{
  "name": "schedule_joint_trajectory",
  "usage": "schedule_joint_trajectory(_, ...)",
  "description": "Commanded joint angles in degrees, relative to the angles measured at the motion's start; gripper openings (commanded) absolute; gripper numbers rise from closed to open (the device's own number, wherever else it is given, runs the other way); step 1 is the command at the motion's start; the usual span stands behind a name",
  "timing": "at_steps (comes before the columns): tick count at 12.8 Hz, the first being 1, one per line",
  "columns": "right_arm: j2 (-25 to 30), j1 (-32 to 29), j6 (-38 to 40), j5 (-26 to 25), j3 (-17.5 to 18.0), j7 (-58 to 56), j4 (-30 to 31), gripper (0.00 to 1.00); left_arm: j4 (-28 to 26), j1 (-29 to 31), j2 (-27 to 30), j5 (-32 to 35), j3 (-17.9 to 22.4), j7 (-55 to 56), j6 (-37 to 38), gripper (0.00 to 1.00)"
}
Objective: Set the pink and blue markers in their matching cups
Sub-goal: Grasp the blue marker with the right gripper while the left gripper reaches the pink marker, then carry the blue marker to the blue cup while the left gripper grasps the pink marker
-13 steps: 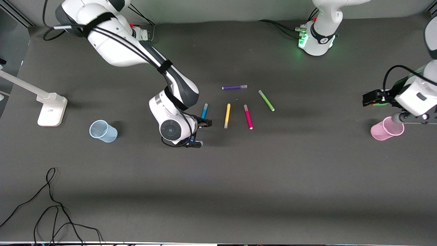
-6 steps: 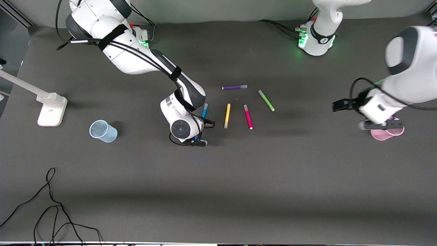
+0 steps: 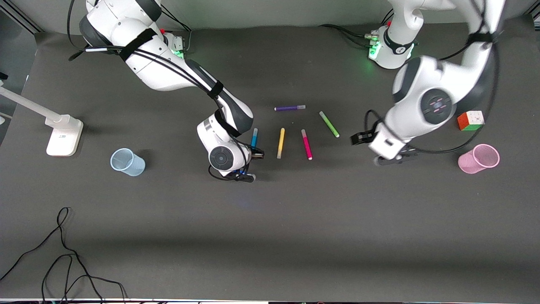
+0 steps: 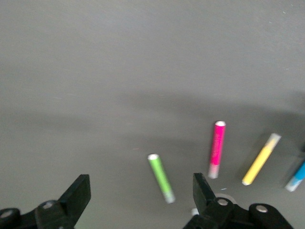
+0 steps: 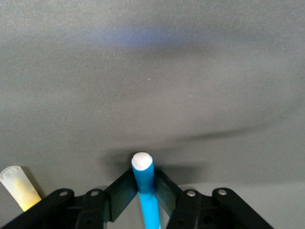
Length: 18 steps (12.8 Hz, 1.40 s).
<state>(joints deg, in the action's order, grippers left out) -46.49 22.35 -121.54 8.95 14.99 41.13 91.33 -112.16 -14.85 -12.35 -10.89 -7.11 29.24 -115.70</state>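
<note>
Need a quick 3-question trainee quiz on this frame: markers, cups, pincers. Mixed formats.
1. True or false: the right pincer is shut on the blue marker.
2. Multiple choice: what is the left pincer doing? A) holding the pink marker B) open over the table near the green marker C) inside the pink cup
3. Fill in: the blue cup lies toward the ____ arm's end of the table.

Key: 1 true; 2 B; 3 right
</note>
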Motion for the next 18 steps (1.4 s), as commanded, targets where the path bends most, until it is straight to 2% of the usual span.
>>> schedule_joint_trajectory(1, 1.13, -1.42, -0.64, -1.22, -0.40, 1.15, 0.69, 0.00, 0.28, -4.38, -5.47, -2.73, 0.87, 3.70, -6.70, 0.96)
schedule_joint_trajectory(3, 3.06, -2.13, 3.74, -1.22, -0.49, 0.97, -1.23, 0.00, 0.36, -7.98, -9.42, -2.65, 0.96, 8.98, -12.77, 0.96)
schedule_joint_trajectory(5, 5.61, -2.66, 11.19, -1.22, -2.06, 0.36, -4.48, 0.00, 0.45, -10.80, -13.12, -2.65, 0.96, 12.49, -17.35, 0.96)
schedule_joint_trajectory(7, 11.39, -2.75, 17.10, -1.22, -6.88, -5.06, -5.02, 0.00, 0.45, -13.69, -16.11, -2.65, 0.96, 13.65, -21.57, 0.95)
schedule_joint_trajectory(9, 16.93, -2.75, 18.96, -1.39, -13.64, -13.75, -3.88, 0.00, 0.10, -16.77, -18.40, -2.12, 1.05, 18.11, -27.18, 0.94)
schedule_joint_trajectory(12, 21.87, -2.66, 18.88, -3.67, -23.14, -27.38, -2.74, 0.00, -1.56, -19.69, -19.20, -0.29, 1.23, 18.49, -29.76, 0.88)
schedule_joint_trajectory(13, 22.93, -2.57, 18.79, -4.46, -25.34, -29.68, -2.65, 0.00, -2.44, -20.13, -18.94, 3.47, 1.23, 18.40, -29.68, 0.88)
schedule_joint_trajectory(15, 26.43, -2.57, 16.17, -11.37, -27.29, -34.08, 0.06, 0.00, -4.11, -20.31, -18.67, 10.51, 1.23, 18.49, -29.67, 0.88)
schedule_joint_trajectory(16, 29.06, -2.66, 12.67, -13.85, -28.43, -35.92, 3.73, 0.00, -4.38, -20.31, -18.76, 11.49, 1.23, 18.49, -29.67, 0.88)
schedule_joint_trajectory(18, 34.08, -2.66, 2.76, -14.32, -32.11, -41.89, 13.12, 0.00, -4.47, -20.31, -18.67, 12.21, 1.23, 18.49, -29.67, 0.80)
